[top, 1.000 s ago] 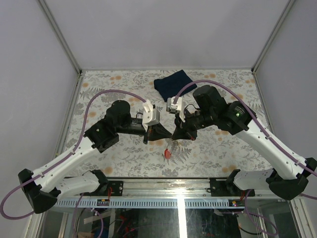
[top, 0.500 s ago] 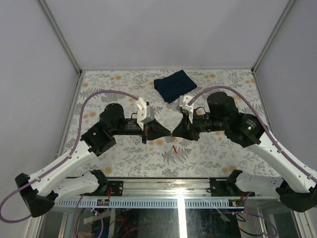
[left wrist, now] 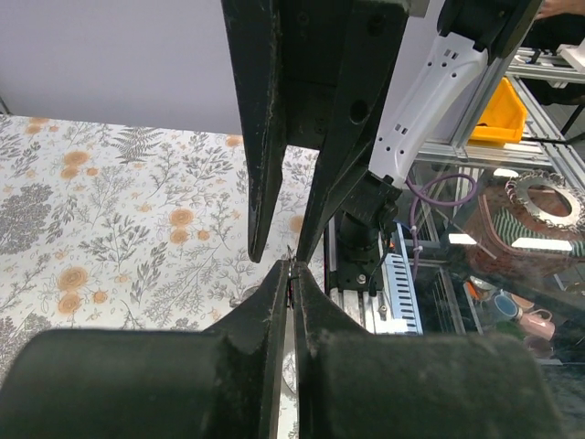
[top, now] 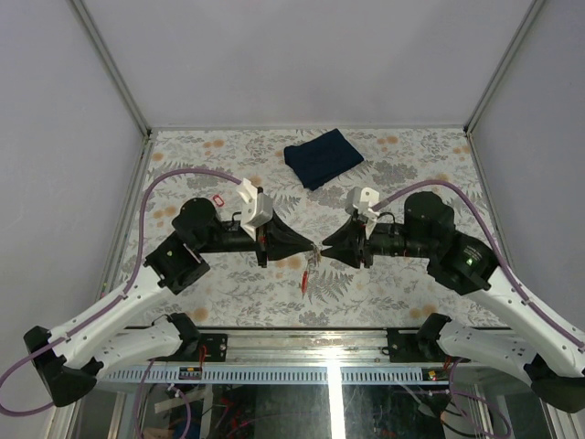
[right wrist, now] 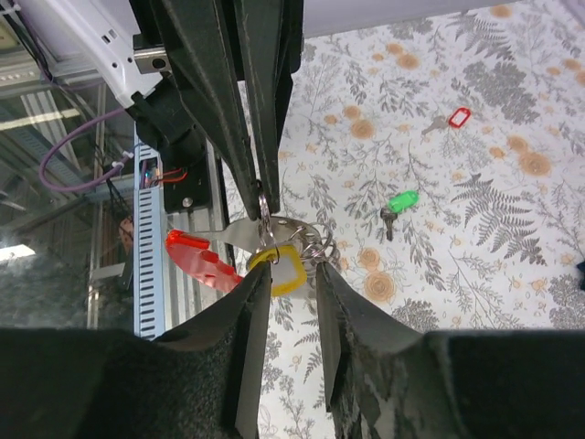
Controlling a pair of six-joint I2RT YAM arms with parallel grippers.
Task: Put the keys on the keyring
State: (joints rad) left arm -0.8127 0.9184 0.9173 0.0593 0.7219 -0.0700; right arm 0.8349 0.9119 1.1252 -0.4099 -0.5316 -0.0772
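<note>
- Left gripper (left wrist: 289, 274) is pinched shut on the keyring (right wrist: 306, 240), which hangs between the arms carrying the red tag (right wrist: 195, 261) and yellow key (right wrist: 279, 272) (the green key (right wrist: 399, 203) lies on the table (right wrist: 475, 229)).
- Right gripper (right wrist: 291, 274): fingers part-open either side of the yellow key, gripping nothing.
- Risk: the thin pinch slips and the ring drops.

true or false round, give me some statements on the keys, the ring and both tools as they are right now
1. The small metal key with the green plastic head lies on the floral table, apart from the ring. True.
2. The left tool is open and empty. False: it is shut on the thin silvery keyring with the red plastic tag.
3. The folded dark blue cloth lies beyond both tools, at the table's far side. True.
4. The key with the yellow plastic head lies beside the green one. False: it hangs at the keyring, off the table.
5. The right tool has its jaws apart. True.
</note>
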